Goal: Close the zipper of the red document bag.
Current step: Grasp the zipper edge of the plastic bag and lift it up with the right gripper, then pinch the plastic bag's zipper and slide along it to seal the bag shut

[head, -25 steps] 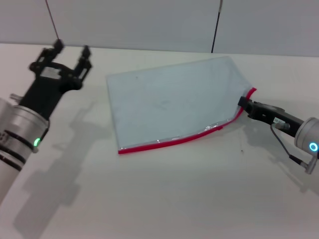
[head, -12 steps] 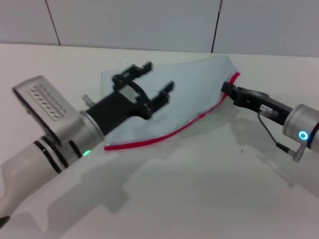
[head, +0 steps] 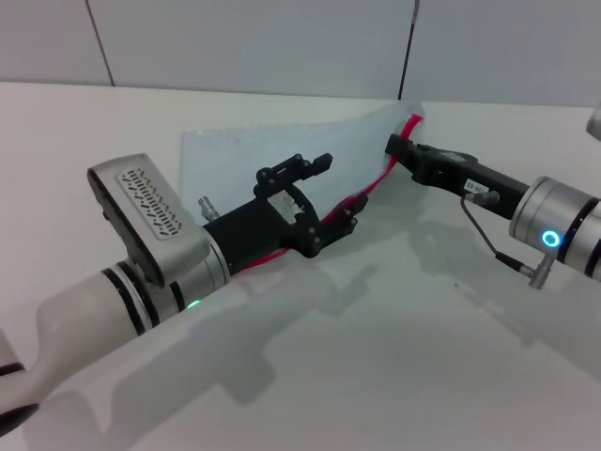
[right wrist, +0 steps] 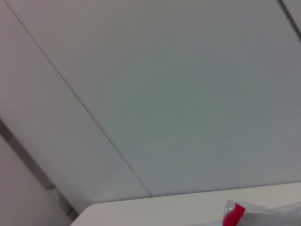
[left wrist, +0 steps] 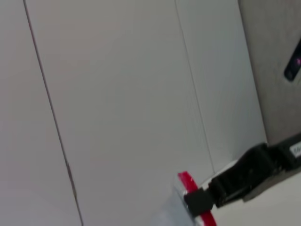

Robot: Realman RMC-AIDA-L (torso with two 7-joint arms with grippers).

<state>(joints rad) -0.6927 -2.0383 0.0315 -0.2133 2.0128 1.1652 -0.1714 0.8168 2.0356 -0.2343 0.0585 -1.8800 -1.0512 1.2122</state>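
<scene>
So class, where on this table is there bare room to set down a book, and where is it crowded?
Bare table lies in front of both arms and at the far left corner. It is crowded mid-table: the open left gripper hangs over the zipper of the bag, whose corner the right gripper holds.

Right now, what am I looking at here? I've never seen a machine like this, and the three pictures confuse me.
It is a robot with two arms. One picture looks down from its head; the other two come from cameras on its wrists, mostly showing the wall. On the white table lies the document bag, a pale see-through pouch. The right gripper pinches its raised corner by the zipper, the red strip. The left gripper, fingers open, hovers over that red edge, holding nothing.
</scene>
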